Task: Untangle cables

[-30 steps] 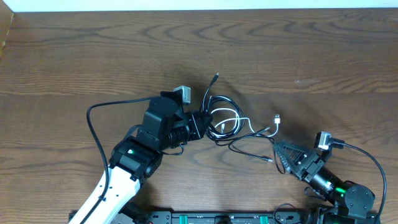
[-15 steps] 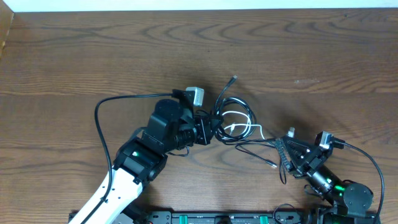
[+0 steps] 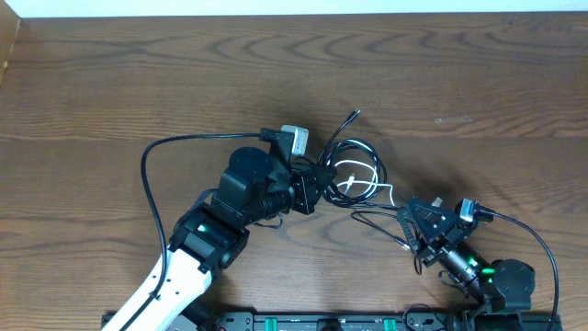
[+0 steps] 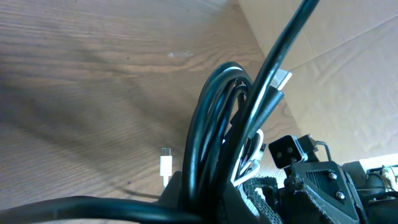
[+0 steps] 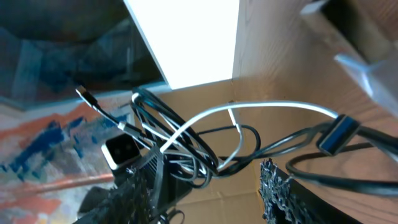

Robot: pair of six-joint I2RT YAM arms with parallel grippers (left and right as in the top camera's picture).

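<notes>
Overhead: left gripper [image 3: 317, 185] clamping tight on cables [image 3: 354, 170]; right gripper [image 3: 410, 226] hold, cannot tell. Cables seeming light, floppy; grabbing near free end [image 3: 353, 117] looking wisest.

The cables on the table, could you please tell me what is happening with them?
A tangle of cables lies between the two grippers. The left gripper is shut on the coiled side of the tangle. The right gripper is at the loose strands opposite, though whether it grips them is unclear. The cables are not yet apart.

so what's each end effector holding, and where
left end effector: black cables, at the coil's edge; right end effector: strands between its jaws, grip unclear
</notes>
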